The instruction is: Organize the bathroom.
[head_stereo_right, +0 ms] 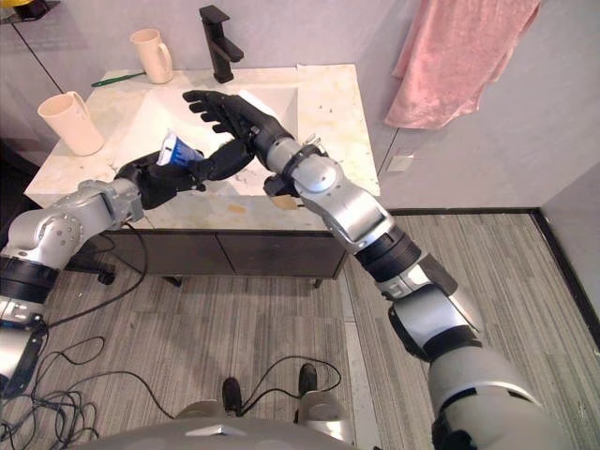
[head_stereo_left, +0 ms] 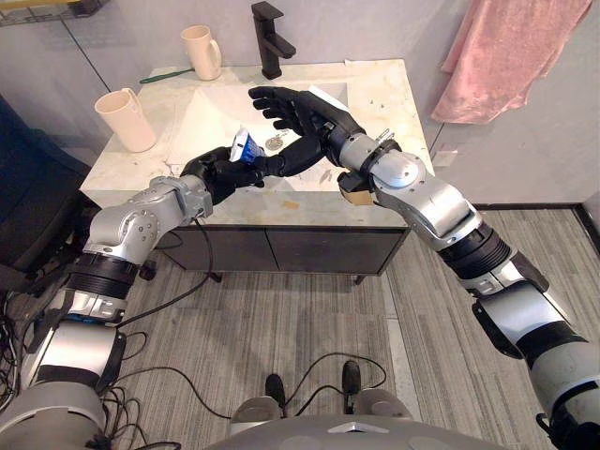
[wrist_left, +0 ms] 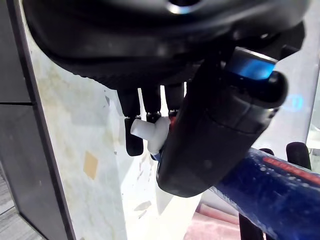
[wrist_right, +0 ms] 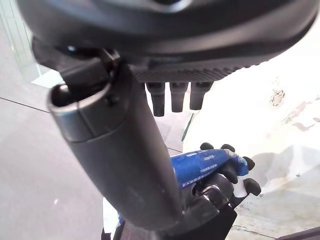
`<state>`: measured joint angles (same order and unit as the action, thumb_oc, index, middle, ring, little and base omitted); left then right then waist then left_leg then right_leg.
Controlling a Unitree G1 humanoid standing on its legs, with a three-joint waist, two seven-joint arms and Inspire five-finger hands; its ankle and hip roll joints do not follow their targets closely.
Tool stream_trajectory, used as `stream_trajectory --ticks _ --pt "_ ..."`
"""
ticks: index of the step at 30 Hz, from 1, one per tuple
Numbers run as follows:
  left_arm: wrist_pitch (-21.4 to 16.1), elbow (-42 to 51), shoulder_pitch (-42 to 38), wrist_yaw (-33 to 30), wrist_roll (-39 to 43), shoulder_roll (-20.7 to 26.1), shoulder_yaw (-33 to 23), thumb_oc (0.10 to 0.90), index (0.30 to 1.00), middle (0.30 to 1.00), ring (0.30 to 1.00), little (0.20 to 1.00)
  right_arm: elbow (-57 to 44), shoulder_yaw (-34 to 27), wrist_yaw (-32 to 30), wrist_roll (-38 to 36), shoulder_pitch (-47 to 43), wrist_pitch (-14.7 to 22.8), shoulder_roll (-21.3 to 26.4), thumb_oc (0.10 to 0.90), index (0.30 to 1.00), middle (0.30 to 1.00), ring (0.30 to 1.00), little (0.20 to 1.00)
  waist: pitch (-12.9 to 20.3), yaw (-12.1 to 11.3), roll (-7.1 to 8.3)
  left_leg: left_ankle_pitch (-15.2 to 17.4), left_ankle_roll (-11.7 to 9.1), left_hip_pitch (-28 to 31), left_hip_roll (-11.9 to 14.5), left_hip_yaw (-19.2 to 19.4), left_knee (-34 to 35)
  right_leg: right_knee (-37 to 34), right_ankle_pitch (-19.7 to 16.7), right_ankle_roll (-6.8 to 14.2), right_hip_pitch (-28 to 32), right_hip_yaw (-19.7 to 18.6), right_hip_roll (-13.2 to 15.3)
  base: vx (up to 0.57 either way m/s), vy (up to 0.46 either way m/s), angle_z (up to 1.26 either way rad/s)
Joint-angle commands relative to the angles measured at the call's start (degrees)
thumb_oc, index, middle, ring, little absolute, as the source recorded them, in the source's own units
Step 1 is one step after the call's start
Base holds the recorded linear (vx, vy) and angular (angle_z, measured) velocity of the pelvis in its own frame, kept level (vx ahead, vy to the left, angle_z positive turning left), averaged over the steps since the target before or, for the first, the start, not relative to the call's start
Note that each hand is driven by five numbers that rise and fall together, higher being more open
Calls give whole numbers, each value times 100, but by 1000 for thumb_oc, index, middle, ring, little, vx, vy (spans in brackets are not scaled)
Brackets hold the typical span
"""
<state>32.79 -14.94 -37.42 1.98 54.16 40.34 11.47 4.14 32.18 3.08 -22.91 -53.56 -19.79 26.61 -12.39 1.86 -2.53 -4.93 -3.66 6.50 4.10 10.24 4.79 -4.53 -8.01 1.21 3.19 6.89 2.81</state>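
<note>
Gripping a blue tube (head_stereo_left: 247,146) over the sink (head_stereo_left: 211,108), the left robot hand (head_stereo_left: 220,172) curls round it; the right robot hand (head_stereo_left: 295,109) hovers alongside, fingers spread.

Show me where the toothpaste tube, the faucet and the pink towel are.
Toothpaste tube (head_stereo_left: 247,146), left eye view, on its blue and white end above the left hand.
Faucet (head_stereo_left: 271,42), left eye view, on its black column.
Pink towel (head_stereo_left: 502,56), left eye view, on its middle.

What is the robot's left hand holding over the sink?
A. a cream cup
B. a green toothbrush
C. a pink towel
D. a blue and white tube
D: the left hand has its fingers curled round a blue and white tube above the sink, while the right hand is spread open beside it.
</note>
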Motion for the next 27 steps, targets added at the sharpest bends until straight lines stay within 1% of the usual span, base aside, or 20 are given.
stream_trajectory --ticks 1,2,3,14,27 --pt "-587 722 -309 85 484 31 -439 400 300 300 300 300 -232 -105 -161 -131 -881 603 -264 800 900 900 900 900 611 -41 -104 595 -18 26 405 -19 -724 -11 736 356 38 -357 314 0 0 0" --pt "-575 723 -316 91 494 42 -443 400 300 300 300 300 -245 -101 -155 -163 -874 595 -258 521 481 481 481 481 609 -39 -103 586 -21 21 413 -16 -735 -6 738 354 35 -356 312 0 0 0" --pt "-574 727 -309 97 486 39 -450 400 300 300 300 300 -249 -97 -163 -190 -875 587 -251 400 300 300 300 300 602 -40 -102 579 -27 16 417 -15 -749 -4 738 354 36 -355 312 0 0 0" --pt "-557 671 -359 15 596 5 -449 400 300 300 300 300 -228 -63 -112 -274 -817 559 -388 400 300 300 300 300 582 -51 -103 600 -26 -14 411 -31 -795 4 733 353 33 -362 323 0 -1 1" --pt "-583 616 -374 39 614 -5 -474 400 300 300 300 300 -197 -89 -97 -330 -811 569 -377 400 300 300 300 300 597 -36 -117 578 -32 8 413 -19 -774 -11 736 350 49 -359 315 0 0 0"
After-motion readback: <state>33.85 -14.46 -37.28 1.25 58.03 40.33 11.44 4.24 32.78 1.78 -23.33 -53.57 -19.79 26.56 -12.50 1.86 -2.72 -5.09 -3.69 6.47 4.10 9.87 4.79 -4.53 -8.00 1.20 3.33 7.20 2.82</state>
